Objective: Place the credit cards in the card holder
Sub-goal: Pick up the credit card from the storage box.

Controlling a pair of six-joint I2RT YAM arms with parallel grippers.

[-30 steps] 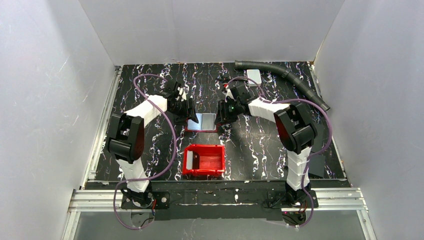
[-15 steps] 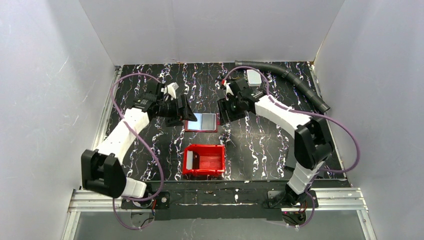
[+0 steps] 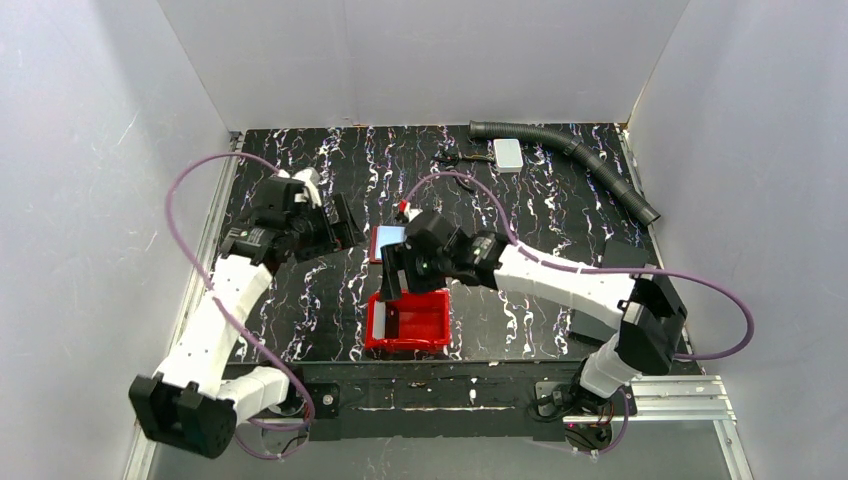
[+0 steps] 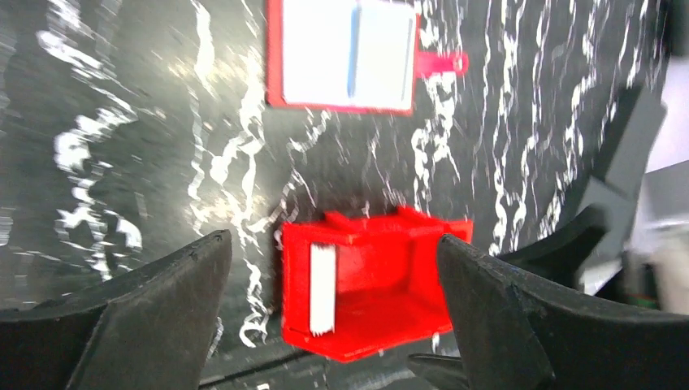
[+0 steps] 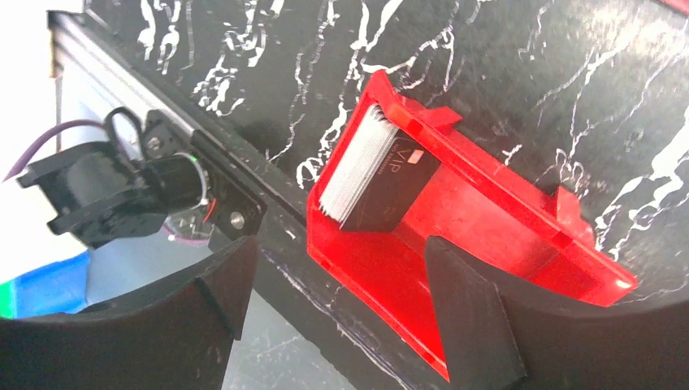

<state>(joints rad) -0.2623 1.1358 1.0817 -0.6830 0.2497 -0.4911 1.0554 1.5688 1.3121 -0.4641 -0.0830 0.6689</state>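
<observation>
Centrally, credit cards (image 5: 357, 166): a stack stood on edge against one end wall of the red bin (image 5: 504, 236), outermost face dark with "VIP" print. Card holder (image 4: 341, 53): lying open and flat on the black marbled table (image 3: 520, 200), pale inner panels up, snap tab out to one side, just beyond the bin and apart from it. Right gripper (image 5: 337, 260): over the bin's card end, jaws spread wide, holding nothing. Left gripper (image 4: 333, 244): left of the card holder, above the table, jaws likewise wide and empty. White block (image 3: 508, 153), corrugated hose (image 3: 580, 148): far edge.
</observation>
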